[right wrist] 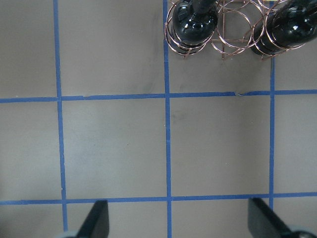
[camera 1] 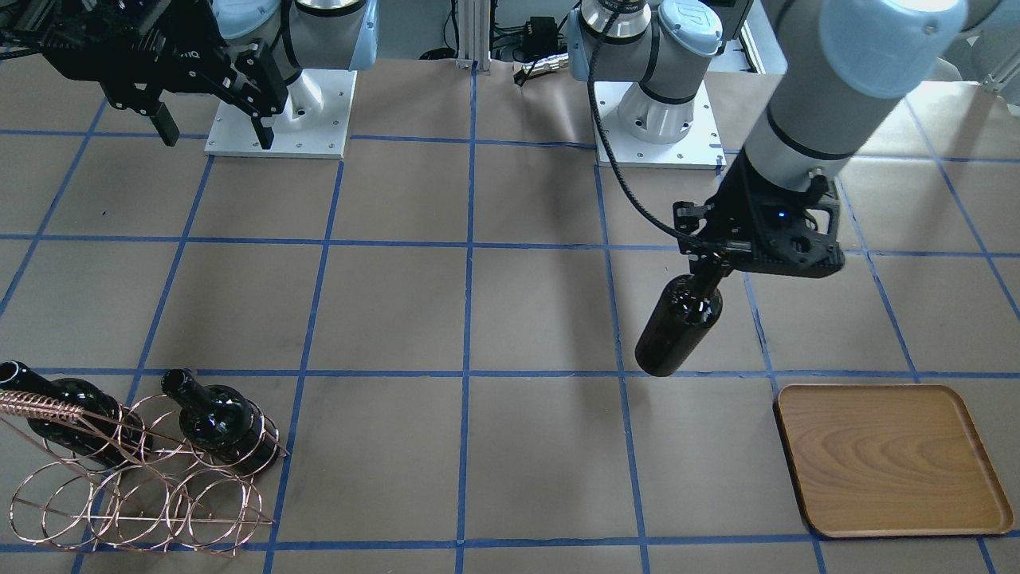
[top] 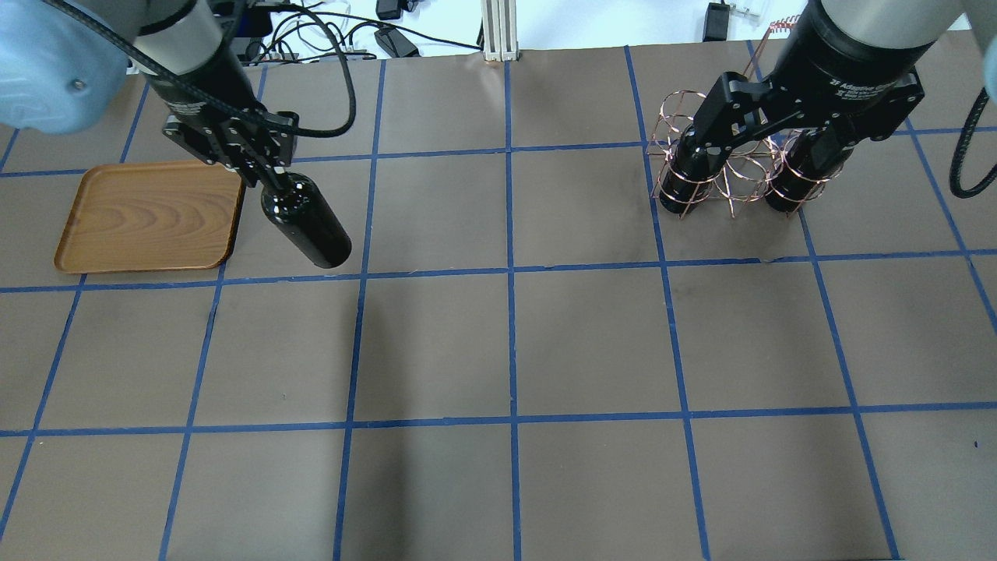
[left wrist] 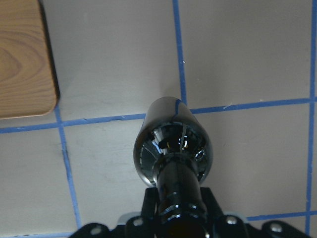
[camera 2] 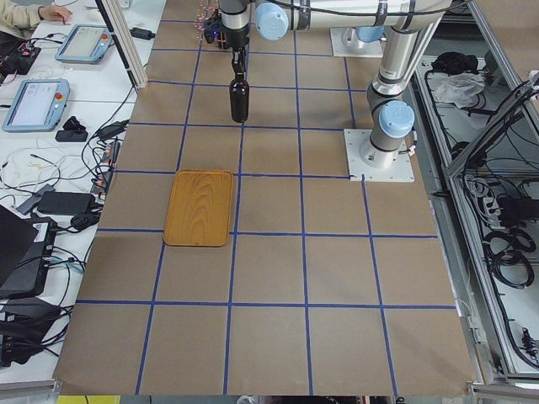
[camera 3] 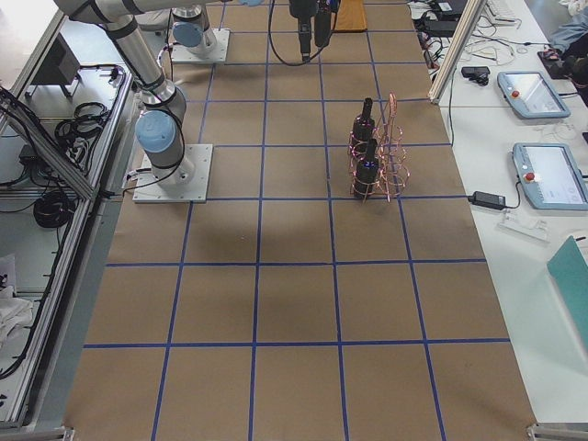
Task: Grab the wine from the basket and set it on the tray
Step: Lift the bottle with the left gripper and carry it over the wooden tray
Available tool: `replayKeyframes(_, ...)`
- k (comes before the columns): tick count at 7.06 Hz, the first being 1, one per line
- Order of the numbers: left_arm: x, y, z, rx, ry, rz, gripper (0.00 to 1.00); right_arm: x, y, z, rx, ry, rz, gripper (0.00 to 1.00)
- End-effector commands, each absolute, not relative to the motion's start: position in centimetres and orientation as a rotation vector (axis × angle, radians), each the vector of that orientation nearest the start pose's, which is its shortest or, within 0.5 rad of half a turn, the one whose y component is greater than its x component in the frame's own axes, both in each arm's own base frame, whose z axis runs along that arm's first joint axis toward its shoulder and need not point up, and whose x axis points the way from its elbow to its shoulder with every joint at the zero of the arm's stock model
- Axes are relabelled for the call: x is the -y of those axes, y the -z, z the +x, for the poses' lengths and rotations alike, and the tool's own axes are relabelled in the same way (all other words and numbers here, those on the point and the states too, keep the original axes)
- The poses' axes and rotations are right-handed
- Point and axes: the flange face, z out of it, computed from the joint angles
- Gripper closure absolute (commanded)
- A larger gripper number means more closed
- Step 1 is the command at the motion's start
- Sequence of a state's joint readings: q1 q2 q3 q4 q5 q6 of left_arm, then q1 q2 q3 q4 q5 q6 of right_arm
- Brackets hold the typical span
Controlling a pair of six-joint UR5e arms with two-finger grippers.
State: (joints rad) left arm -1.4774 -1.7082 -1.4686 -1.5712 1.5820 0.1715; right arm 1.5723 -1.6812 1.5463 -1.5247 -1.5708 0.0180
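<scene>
Tray [camera 1: 892, 458] sits nearest on the desk [camera 1: 398, 319]. Just past the tray's corner on the basket [camera 1: 135, 486] side, the wine bottle [camera 1: 677, 331] hangs neck-up off the desk, long axis near vertical, not over the tray yet. Left claw [camera 1: 715, 269] is clamped on its neck. Likely a short sideways carry, then lower; the tray looks roomy. Well apart from the tray, the right claw [camera 1: 217, 131] is spread wide, gripping nothing.

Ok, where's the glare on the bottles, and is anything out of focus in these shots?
Left wrist view: white highlights streak the shoulder of the held bottle. Right wrist view: the right end effector has blurred fingertips at the bottom edge; the bottles in the rack carry small glints. Overhead view: soft, faint shadows on the table, no hard edges.
</scene>
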Motion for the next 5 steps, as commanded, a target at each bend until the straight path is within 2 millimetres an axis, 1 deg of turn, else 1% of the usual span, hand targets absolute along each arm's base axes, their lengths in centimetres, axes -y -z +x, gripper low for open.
replayKeyframes(1, 58.3, -47.1, 2.3, -3.15, -0.078, 0.088, 1.0, 45.0, -54.7, 13.4, -3.137, 0.14, 0.026, 0.0)
replayKeyframes(2, 59.5, -48.0, 6.5, -3.135, -0.049, 0.151, 1.0, 45.0, -54.7, 13.4, -3.137, 0.14, 0.026, 0.0)
replayKeyframes(3, 60.6, -48.4, 9.5, -3.125, -0.03, 0.18, 1.0, 45.0, -54.7, 13.4, -3.137, 0.14, 0.026, 0.0)
replayKeyframes(4, 61.4, -47.2, 13.3, -3.132, -0.044, 0.164, 1.0, 45.0, -54.7, 13.4, -3.137, 0.14, 0.026, 0.0)
replayKeyframes(5, 62.2, -46.3, 16.9, -3.113, -0.011, 0.262, 1.0, 45.0, -54.7, 13.4, -3.137, 0.14, 0.026, 0.0)
